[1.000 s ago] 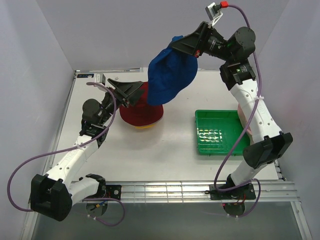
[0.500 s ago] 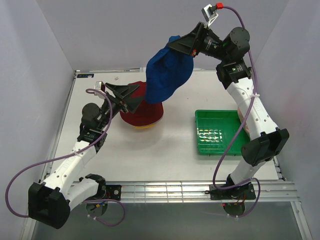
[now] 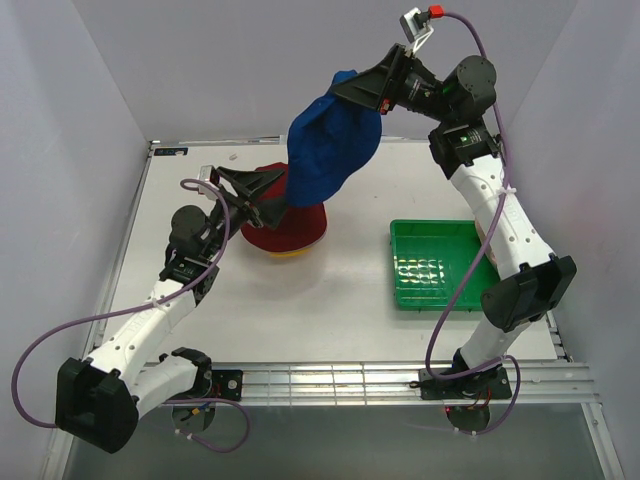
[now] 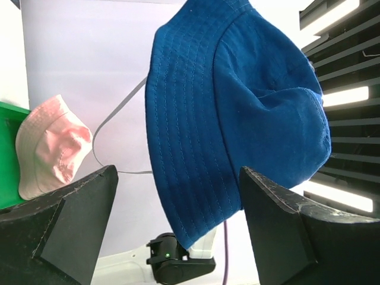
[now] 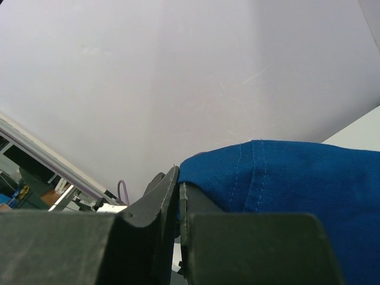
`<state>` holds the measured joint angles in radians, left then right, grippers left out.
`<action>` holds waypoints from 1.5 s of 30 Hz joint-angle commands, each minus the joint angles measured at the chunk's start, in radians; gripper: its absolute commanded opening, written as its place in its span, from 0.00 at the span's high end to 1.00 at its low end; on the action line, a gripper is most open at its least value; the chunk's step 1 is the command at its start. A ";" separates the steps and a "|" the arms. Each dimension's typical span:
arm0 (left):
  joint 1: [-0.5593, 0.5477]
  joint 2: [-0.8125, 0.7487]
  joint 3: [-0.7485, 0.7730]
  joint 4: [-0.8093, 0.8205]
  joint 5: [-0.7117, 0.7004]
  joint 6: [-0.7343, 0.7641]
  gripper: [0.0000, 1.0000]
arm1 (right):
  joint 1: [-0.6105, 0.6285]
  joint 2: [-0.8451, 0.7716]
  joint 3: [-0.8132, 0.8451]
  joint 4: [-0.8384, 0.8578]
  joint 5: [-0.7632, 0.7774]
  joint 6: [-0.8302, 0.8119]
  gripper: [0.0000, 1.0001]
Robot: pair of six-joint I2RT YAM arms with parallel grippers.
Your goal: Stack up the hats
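Top external: right tool (image 3: 346,87) pinches blue hat (image 3: 325,150); left tool (image 3: 277,195) gapes wide.

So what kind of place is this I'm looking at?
Probably a lab test cell for robots, not a home or shop. Plain white panels box in a table, a left arm and right arm are bolted at its near edge, and the props include a blue hat and a green tray.

The royal blue hat (image 3: 330,135) hangs limp in mid-air over the dark red hat (image 3: 285,228) — itself atop a yellow hat (image 3: 288,255).
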<state>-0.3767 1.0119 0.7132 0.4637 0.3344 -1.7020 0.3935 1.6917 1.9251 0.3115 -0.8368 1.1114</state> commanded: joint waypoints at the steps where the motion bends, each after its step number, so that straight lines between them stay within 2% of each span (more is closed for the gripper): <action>1: -0.008 -0.010 0.006 0.023 -0.029 -0.028 0.07 | 0.005 -0.004 0.026 0.071 0.015 0.002 0.92; 8: -0.008 -0.025 -0.011 0.069 -0.063 -0.074 0.11 | 0.011 -0.012 -0.009 0.083 0.018 -0.004 0.92; 15: -0.008 -0.026 -0.014 0.110 -0.086 -0.097 0.23 | 0.011 -0.043 -0.066 0.093 0.019 -0.018 0.92; 19: -0.008 -0.041 -0.018 0.112 -0.106 -0.096 0.35 | 0.011 -0.058 -0.103 0.087 0.021 -0.033 0.92; 20: -0.008 -0.044 -0.020 0.113 -0.110 -0.096 0.43 | 0.013 -0.061 -0.107 0.087 0.021 -0.036 0.92; 22: -0.008 -0.050 -0.024 0.115 -0.118 -0.096 0.47 | 0.011 -0.067 -0.121 0.086 0.019 -0.041 0.92; 23: -0.008 -0.052 -0.027 0.116 -0.127 -0.096 0.53 | 0.011 -0.070 -0.126 0.087 0.018 -0.042 0.92; 32: 0.030 -0.038 -0.031 0.113 -0.133 -0.053 0.76 | 0.011 -0.078 -0.140 -0.024 0.013 -0.134 0.92; 36: 0.119 0.000 -0.031 0.113 -0.034 -0.041 0.87 | 0.013 -0.063 -0.158 -0.100 0.007 -0.192 0.92; 41: 0.229 0.109 -0.028 0.197 0.096 -0.012 0.90 | 0.028 -0.018 -0.195 -0.129 0.008 -0.242 0.92; 45: 0.268 0.215 -0.014 0.291 0.193 -0.013 0.96 | 0.053 0.037 -0.144 -0.207 0.034 -0.297 0.92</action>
<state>-0.1322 1.1763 0.6937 0.6659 0.4217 -1.7355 0.4244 1.6978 1.7382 0.1513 -0.8135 0.8856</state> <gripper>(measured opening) 0.129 0.080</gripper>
